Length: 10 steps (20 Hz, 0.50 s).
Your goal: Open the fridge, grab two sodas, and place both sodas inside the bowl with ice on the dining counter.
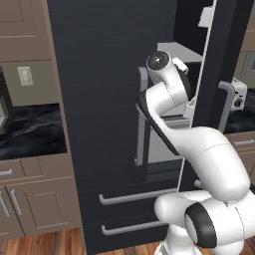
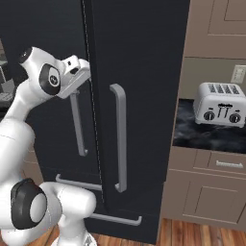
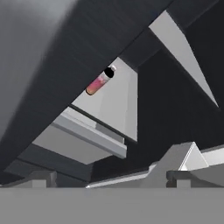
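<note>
The fridge [image 1: 109, 99] has its right door ajar. The gripper [image 3: 109, 181] reaches into the gap; I cannot tell its spread. The bottle [image 3: 99, 81] stands on a shelf [image 3: 118, 105] inside.

Room to reach in through the gap of the open fridge [image 1: 109, 99] door [image 2: 139, 96], past grey shelves [image 3: 83, 135], with the pink-label bottle [image 3: 99, 81] standing further in on a shelf.
</note>
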{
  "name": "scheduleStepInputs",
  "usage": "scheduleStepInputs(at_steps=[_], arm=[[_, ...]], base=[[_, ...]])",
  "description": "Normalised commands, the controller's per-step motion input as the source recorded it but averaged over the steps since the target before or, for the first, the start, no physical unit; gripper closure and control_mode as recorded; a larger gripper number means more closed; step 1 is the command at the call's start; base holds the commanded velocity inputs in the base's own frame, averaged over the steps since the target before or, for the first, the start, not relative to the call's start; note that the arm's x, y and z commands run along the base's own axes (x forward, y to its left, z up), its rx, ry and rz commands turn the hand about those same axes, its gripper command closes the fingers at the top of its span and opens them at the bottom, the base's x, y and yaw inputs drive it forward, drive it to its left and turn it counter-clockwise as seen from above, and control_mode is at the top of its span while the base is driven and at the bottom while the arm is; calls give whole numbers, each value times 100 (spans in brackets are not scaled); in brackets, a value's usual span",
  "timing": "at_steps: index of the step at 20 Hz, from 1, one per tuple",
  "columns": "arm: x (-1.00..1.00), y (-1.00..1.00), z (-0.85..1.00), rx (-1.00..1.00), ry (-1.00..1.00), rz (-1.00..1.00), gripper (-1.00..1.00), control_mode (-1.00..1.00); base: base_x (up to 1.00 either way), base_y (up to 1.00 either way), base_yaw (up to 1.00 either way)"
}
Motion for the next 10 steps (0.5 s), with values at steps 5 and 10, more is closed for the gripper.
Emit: scheduleStepInputs(at_steps=[5,10], arm=[[1,-36,-22,-9,4,-1,-100,-100],[-20,-50,-23,-4,3,-4,-100,-100]], base=[[0,0,0],[0,0,0]])
